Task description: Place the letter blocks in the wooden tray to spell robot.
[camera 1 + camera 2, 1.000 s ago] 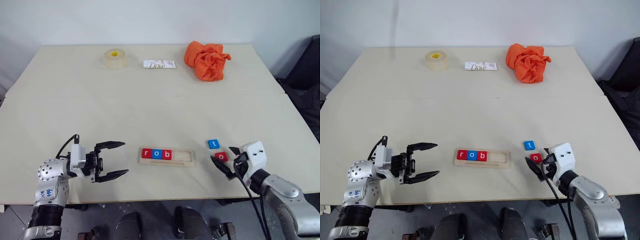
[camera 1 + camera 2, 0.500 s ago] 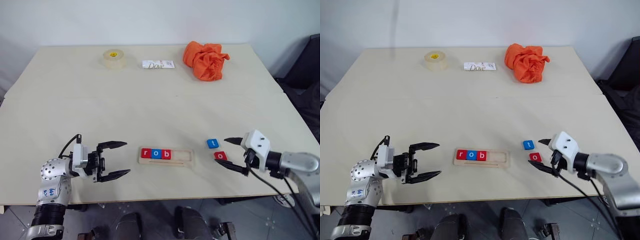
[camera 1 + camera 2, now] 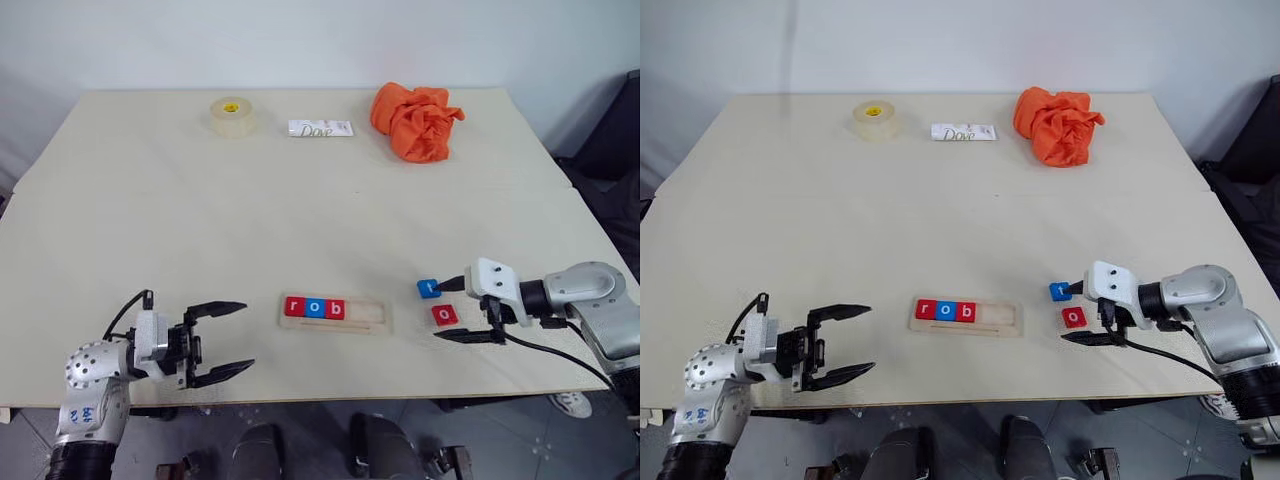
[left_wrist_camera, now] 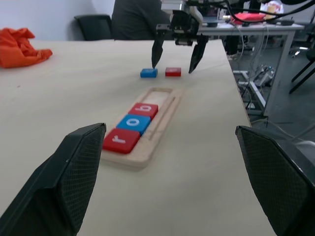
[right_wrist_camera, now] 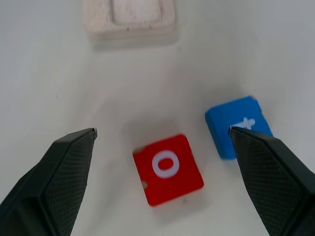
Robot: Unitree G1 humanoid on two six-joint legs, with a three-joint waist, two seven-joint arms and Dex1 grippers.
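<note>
Now tray (image 3: 335,313) w/ r,o,b, rest empty

Wooden tray (image 3: 966,317) at lower centre holds red r, blue o, red b at its left end. Red o block (image 3: 1074,317) and blue t block (image 3: 1060,291) lie right of it, the o between the spread fingers of the right end effector (image 3: 1076,311), the t partly behind one fingertip. Left end effector (image 3: 845,345) open, lower left.
</note>
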